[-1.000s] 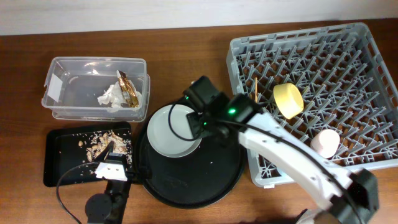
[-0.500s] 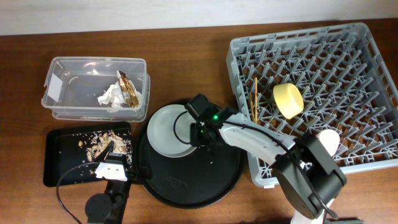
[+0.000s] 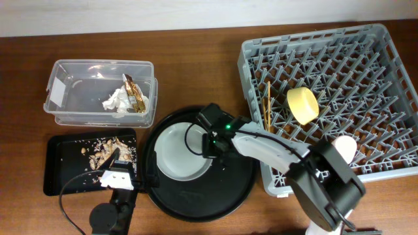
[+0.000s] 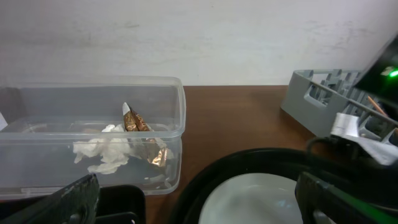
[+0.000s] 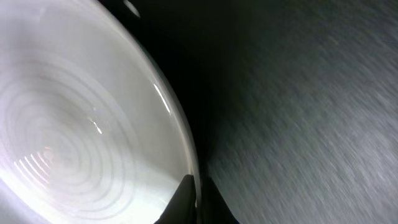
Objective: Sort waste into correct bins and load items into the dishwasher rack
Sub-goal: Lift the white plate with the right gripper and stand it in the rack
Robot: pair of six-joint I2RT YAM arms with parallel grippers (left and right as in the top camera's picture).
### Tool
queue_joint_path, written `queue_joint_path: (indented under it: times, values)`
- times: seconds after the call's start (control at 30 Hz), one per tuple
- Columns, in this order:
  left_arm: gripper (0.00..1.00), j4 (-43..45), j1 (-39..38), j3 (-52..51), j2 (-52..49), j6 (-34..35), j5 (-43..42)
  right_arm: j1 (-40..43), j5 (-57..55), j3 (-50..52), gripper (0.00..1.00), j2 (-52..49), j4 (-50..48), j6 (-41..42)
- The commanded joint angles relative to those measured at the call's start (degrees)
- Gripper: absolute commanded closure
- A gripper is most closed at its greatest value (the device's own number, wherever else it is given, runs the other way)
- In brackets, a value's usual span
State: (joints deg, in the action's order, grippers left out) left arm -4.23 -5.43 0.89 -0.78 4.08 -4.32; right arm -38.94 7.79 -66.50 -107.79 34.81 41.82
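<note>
The pale grey plate (image 3: 177,153) lies on the large round black tray (image 3: 196,199). My right gripper (image 3: 210,149) is shut on its right rim; in the right wrist view the rim of the plate (image 5: 74,124) runs between the two closed fingertips of the gripper (image 5: 198,200). My left gripper (image 3: 123,160) stands wide open over the black rectangular tray (image 3: 65,177), holding nothing. Brown scraps (image 3: 104,149) lie in that tray. White tissue (image 3: 117,101) and the foil wrapper (image 3: 135,94) lie in the clear tub (image 3: 65,112). The left wrist view shows the tub (image 4: 93,134) and the plate (image 4: 249,202).
The grey dishwasher rack (image 3: 385,166) fills the right side and holds a yellow bowl (image 3: 302,104), a pink cup (image 3: 342,150) and chopsticks (image 3: 268,104). The right arm reaches from the front right across the rack's near left corner.
My right gripper came down to the plate's right rim and shut on it. The plate slid a little toward the front of the round tray. The left arm stayed still.
</note>
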Motion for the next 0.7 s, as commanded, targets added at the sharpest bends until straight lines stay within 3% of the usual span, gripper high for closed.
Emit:
queue_joint_path:
  times: [0.0, 0.17, 0.33, 0.43, 0.67]
  values:
    - [0.0, 0.09, 0.31, -0.39, 0.42, -0.72, -0.42, 3.08, -2.8, -0.04, 0.96, 11.91, 1.92, -6.21]
    - [0.01, 0.09, 0.31, -0.39, 0.42, -0.72, -0.42, 8.24, -18.97, -0.22, 0.96, 30.6, 4.28, -17.33]
    - [0.01, 0.09, 0.31, -0.39, 0.42, -0.72, -0.42, 14.64, -48.63, -0.22, 0.96, 44.46, 3.74, -27.32]
    - [0.01, 0.09, 0.31, -0.39, 0.44, -0.72, -0.42, 20.37, -64.43, -0.22, 0.96, 46.07, 1.09, -32.85]
    - [0.01, 0.09, 0.31, -0.39, 0.42, -0.72, -0.42, 30.6, -70.07, -0.22, 0.96, 36.76, -6.45, -44.46]
